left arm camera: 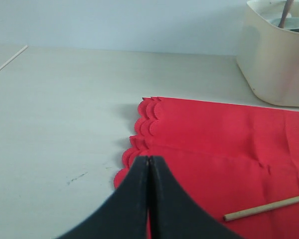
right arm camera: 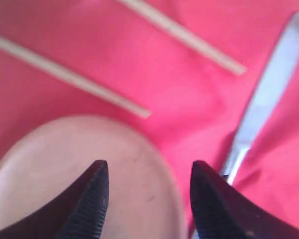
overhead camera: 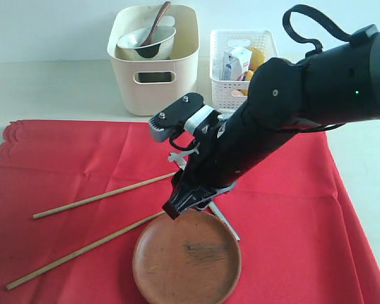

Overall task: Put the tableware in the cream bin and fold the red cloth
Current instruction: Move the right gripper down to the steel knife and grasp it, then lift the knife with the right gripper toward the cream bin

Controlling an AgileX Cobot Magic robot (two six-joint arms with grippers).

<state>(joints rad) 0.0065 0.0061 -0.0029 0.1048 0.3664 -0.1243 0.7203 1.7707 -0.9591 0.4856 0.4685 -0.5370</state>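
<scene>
We find the right gripper with its jaws spread and nothing between them. It is poised over the far rim of the round brown plate, which lies on the red cloth. One finger stands over the plate's face; the other is near the metal knife, which lies on the cloth just beside the plate. Contact with the plate cannot be confirmed. The right arm slopes down steeply from the right across the cloth. Two chopsticks lie to the left, the nearer one ending at the plate's rim. The left gripper has its jaws pressed together above the cloth's scalloped edge. The cream bin holds the bowl and the spoon.
</scene>
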